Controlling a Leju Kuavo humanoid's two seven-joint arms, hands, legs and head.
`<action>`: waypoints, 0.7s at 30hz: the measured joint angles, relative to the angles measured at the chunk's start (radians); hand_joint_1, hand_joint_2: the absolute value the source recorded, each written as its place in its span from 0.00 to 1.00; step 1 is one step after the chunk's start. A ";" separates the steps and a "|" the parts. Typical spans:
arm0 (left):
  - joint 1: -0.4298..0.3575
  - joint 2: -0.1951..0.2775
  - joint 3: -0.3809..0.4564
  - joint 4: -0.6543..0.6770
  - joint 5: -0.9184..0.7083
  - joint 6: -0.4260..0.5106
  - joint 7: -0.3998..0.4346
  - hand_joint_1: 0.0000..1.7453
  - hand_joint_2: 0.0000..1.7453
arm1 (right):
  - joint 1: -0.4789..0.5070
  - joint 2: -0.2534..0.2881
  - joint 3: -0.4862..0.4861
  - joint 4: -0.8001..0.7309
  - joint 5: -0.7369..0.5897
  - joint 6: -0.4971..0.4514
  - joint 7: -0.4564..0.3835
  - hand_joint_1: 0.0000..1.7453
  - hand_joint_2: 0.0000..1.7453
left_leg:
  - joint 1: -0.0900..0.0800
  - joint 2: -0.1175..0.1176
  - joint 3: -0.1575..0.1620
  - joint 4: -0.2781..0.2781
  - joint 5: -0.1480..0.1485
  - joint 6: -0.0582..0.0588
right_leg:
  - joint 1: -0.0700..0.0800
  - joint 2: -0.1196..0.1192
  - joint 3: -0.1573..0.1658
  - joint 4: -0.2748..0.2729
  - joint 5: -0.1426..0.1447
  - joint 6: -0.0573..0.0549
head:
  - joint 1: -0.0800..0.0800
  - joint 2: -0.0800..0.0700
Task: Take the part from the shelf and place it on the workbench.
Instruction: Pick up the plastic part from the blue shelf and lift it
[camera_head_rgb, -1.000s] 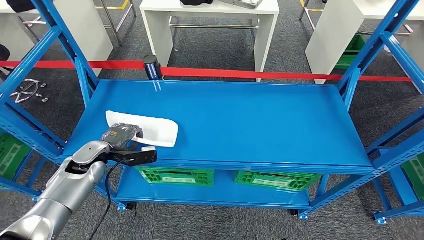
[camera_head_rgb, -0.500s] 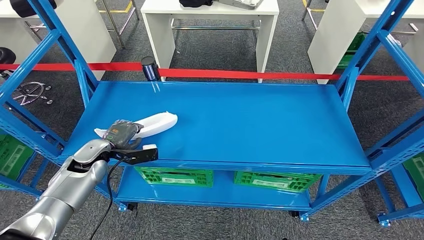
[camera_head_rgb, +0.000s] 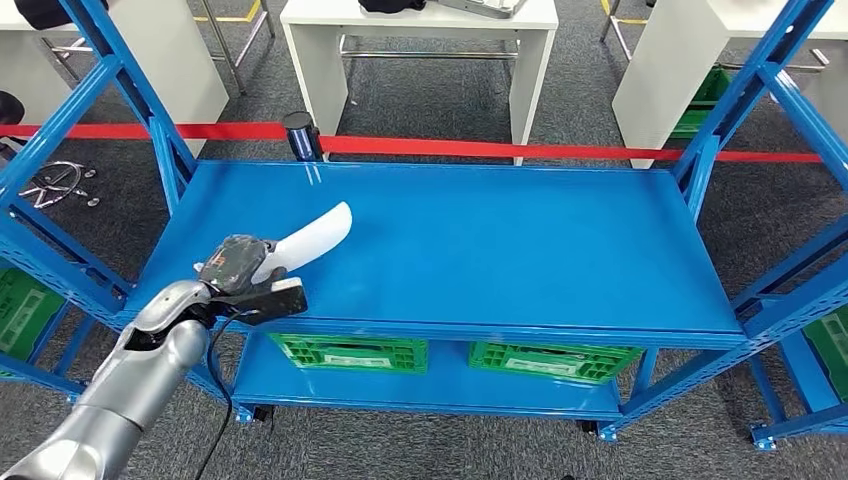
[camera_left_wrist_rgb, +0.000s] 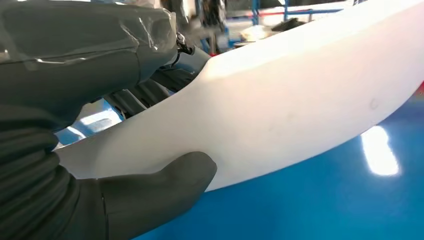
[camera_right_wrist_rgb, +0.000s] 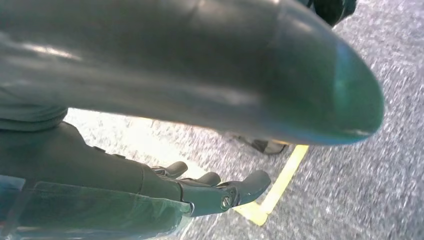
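My left hand grips the white part at its near end; the part tilts up, its far tip raised over the front left of the blue shelf; in the left wrist view my thumb presses one face of the part and the darker fingers close on the other; my right hand hangs over grey floor by a yellow line, fingers apart and lightly curled, holding nothing; green crates sit on the lower level.
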 joint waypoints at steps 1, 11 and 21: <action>0.018 -0.011 0.023 -0.041 0.098 -0.032 -0.029 1.00 1.00 | 0.001 0.000 0.000 0.000 -0.003 -0.002 0.000 0.00 0.00 | 0.002 0.001 0.002 -0.006 0.004 0.005 | 0.000 0.000 -0.015 0.031 -0.017 -0.001 | 0.001 0.000; 0.148 -0.157 0.084 -0.602 1.001 -0.444 -0.114 1.00 1.00 | 0.009 0.010 0.000 0.000 -0.028 -0.018 0.004 0.00 0.00 | -0.003 -0.006 -0.002 0.009 -0.010 -0.003 | -0.006 -0.001 -0.010 0.005 0.002 0.022 | 0.004 0.000; 0.144 -0.161 -0.019 -0.843 1.190 -0.600 -0.145 1.00 1.00 | 0.014 0.024 0.000 0.000 -0.028 -0.028 0.015 0.00 0.00 | 0.008 -0.005 -0.131 0.311 -0.165 -0.035 | -0.003 0.000 0.005 -0.009 0.012 -0.020 | -0.004 0.000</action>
